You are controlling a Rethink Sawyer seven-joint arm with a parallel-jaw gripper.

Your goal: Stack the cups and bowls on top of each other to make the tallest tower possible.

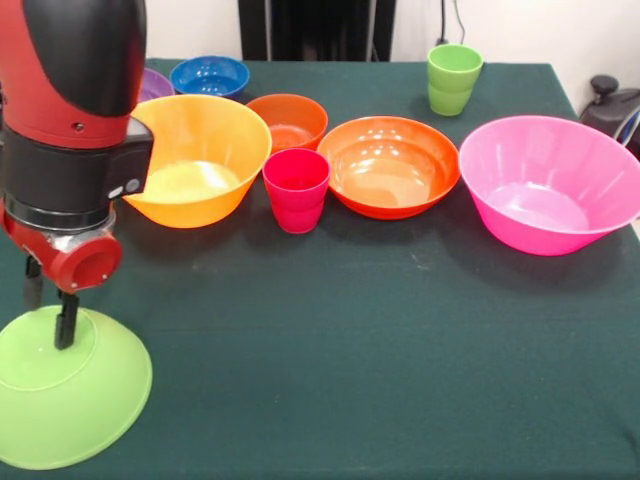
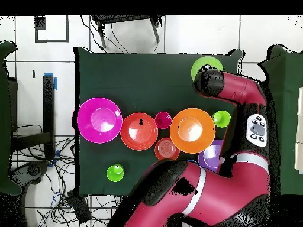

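Lime green bowl [image 1: 62, 400]: rim-down at a worktop corner, evidently the tower's base. Claw [image 1: 50, 312]: directly above its upturned bottom, finger spread unreadable. Pink bowl [image 1: 552, 183], orange bowl [image 1: 390, 165], red cup [image 1: 296, 189]: upright mid-worktop, unstacked.

purple bowl [image 1: 155, 84]: mostly hidden behind the arm [image 1: 75, 110]
lime green bowl [image 1: 65, 395]: cut off at the picture's edge
gripper [image 1: 48, 310]: finger gap unclear
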